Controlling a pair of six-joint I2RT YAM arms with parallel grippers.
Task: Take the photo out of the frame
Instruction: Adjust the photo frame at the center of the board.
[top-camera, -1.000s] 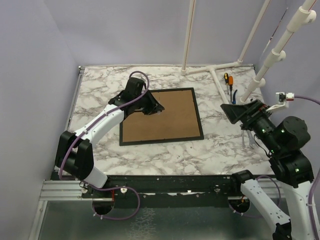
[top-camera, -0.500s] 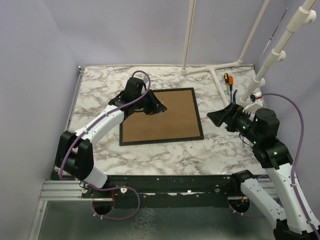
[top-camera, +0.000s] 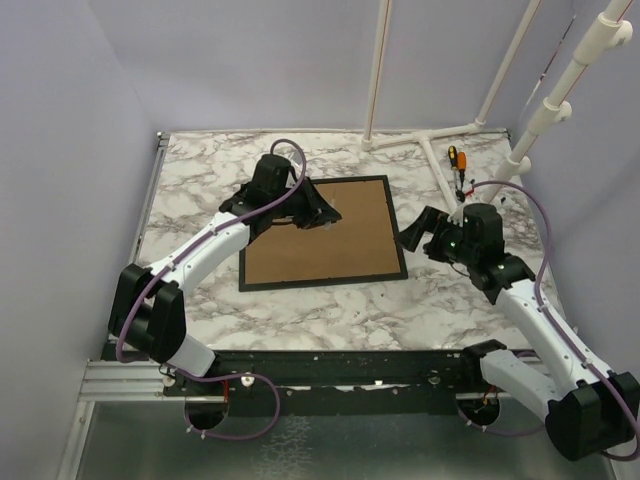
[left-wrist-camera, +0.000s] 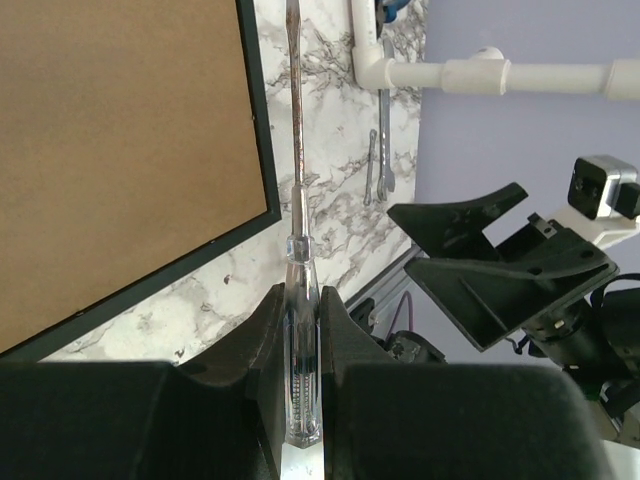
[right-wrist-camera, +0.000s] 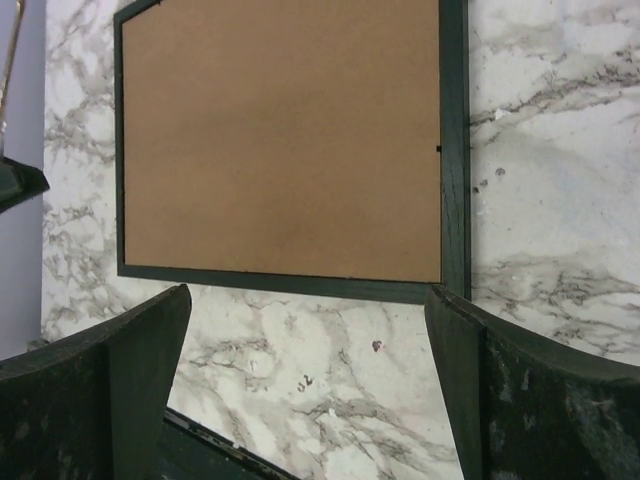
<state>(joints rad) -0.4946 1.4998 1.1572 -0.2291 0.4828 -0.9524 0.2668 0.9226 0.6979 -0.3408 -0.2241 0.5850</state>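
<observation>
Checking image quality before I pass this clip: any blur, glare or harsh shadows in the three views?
Top external: even light, sharp, no glare on the frame. Left wrist: the left gripper near the lens is dark and soft; the screwdriver it holds is crisp. Right wrist: the right gripper is dark at the corners; the frame's brown back is sharp.

A marble-patterned table (top-camera: 200, 180) stands between lilac walls (top-camera: 60, 120). At its far right corner lies the base of a white pipe stand (top-camera: 437, 132), with an orange-handled screwdriver (top-camera: 452, 157) just beside it. In the left wrist view a clear-handled screwdriver (left-wrist-camera: 300, 290) stretches its long shaft over the marble. A slim metal wrench (left-wrist-camera: 384, 160) lies flat near the pipe.
</observation>
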